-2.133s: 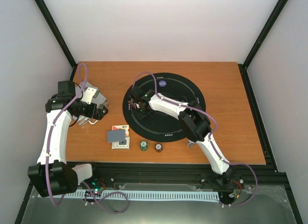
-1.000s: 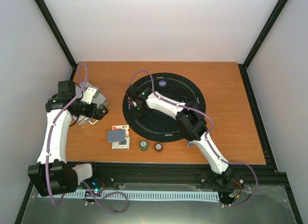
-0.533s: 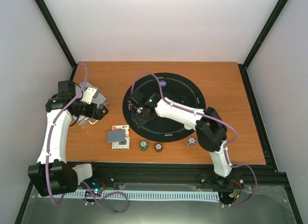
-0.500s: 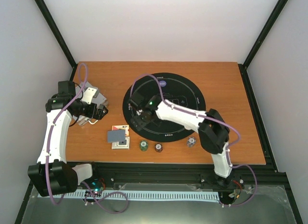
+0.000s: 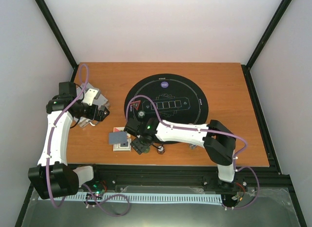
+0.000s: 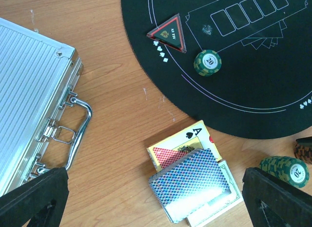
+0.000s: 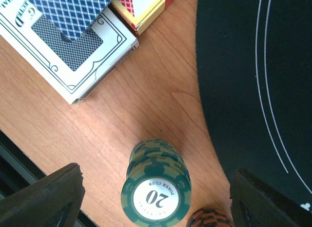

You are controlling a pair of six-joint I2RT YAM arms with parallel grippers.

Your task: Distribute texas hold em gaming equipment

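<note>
The green chip stack (image 7: 156, 188) is sitting at the near edge of the table (image 7: 161, 105), with the right gripper (image 7: 156, 196) hanging over it, jaws wide, gripping nothing. On its left card boxes (image 7: 73, 41) are crowding in, a brown stack (image 7: 210, 218) is on its right, and the black mat (image 7: 253, 66) is lying beyond. The left gripper (image 6: 156, 197) is gaping empty by the silver case (image 6: 29, 100).

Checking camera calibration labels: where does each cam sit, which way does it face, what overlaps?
Top external: above and behind the bases, facing down; table, black mat, left arm and right arm whole.
Left wrist: over the table's left, facing down at silver case, cards, mat edge; open jaws in bottom corners.
Right wrist: low over the near edge, facing down at a green chip stack; open jaws flank it.
Shared: both wrist views show the cards and that stack.
</note>
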